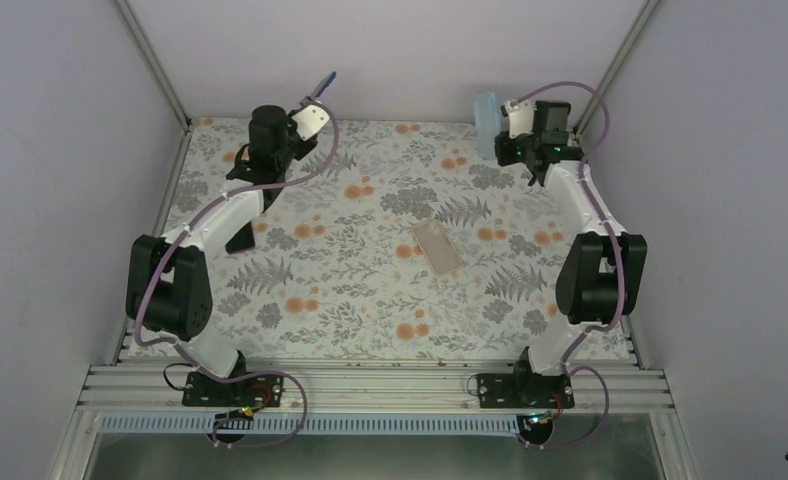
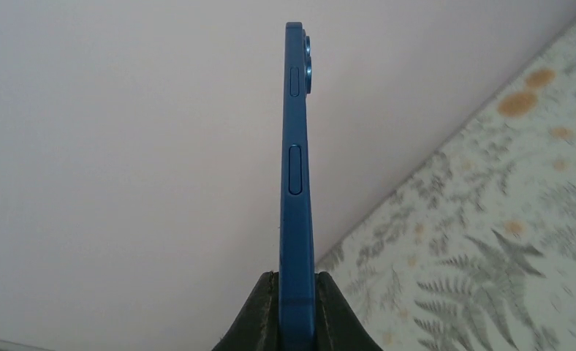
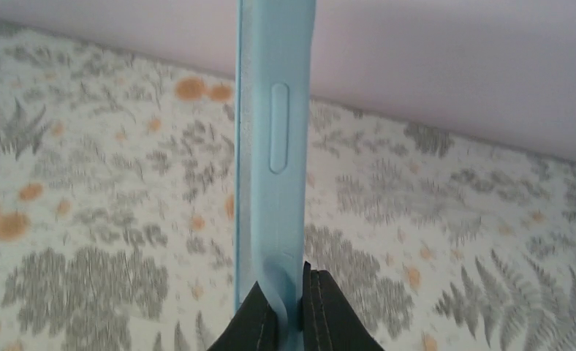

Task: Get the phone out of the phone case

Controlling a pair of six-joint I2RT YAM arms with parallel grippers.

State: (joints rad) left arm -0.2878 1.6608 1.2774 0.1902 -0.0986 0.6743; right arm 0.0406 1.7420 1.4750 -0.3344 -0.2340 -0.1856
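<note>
Phone (image 2: 297, 183), dark blue and out of its cover, stands edge-on in the left wrist view with its side buttons and camera bump showing. It is raised above the far left part of the table (image 1: 370, 300), close to the back wall (image 1: 400, 50). The phone case (image 3: 272, 146), pale blue, is held well apart from it over the far right corner, also near the back wall, with a moulded button strip running along its visible edge. The middle of the table between them lies open except for a flat, pale translucent slab (image 1: 437, 246) near the centre; what it is cannot be told. The side walls (image 1: 60, 150) close in on the left and right, so the free room is mostly inward, toward the centre. The left pincer (image 2: 297, 285) is clamped on the lower end of the phone, a dark pad pressed to each flat face and only the phone's thickness between them. The right pincer (image 3: 289, 296) is clamped on the lower end of the phone case, its dark pads drawn close with the case pinched between them. The table surface is printed with grey ferns and orange flowers. The walls are plain pale lilac, and an aluminium rail (image 1: 370, 385) runs along the near edge.
</note>
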